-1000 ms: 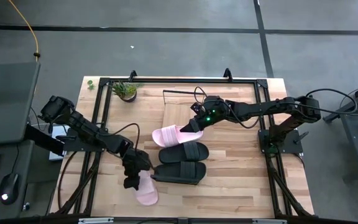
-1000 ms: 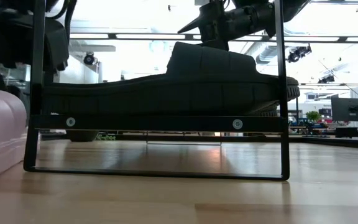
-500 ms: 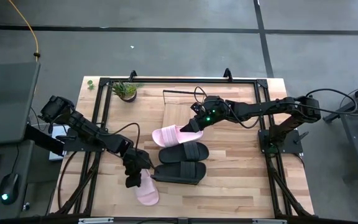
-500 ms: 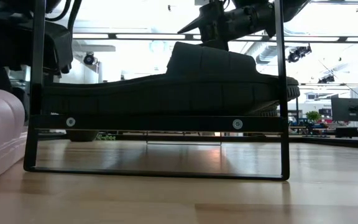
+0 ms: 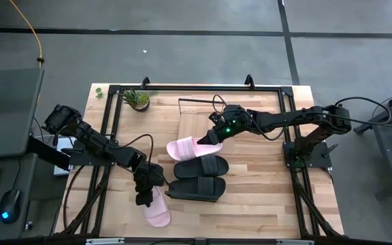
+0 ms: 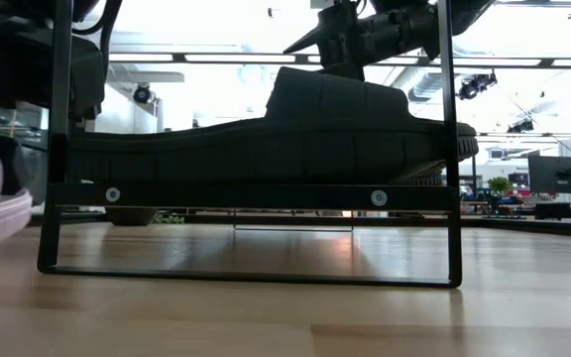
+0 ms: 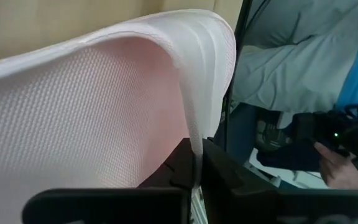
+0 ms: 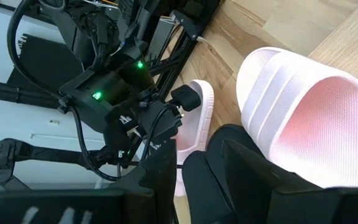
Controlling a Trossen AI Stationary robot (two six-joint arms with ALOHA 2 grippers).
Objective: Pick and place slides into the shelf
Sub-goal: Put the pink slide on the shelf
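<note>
Slides: two black ones (image 5: pixel 197 177) lay side by side mid-bench (image 5: pixel 264 190). The left hand (image 5: pixel 143 198) was closed on a pink slide's (image 5: pixel 156 213) strap near the bench's front edge; the right hand (image 5: pixel 213 139) hovered part open over the other pink slide (image 5: pixel 184 148) beside the shelf (image 5: pixel 194 121). Grey floor (image 5: pixel 182 54) surrounded the light-wood bench.

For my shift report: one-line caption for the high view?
Left gripper pinches a pink slide; right gripper hovers empty over another by two black slides.
</note>
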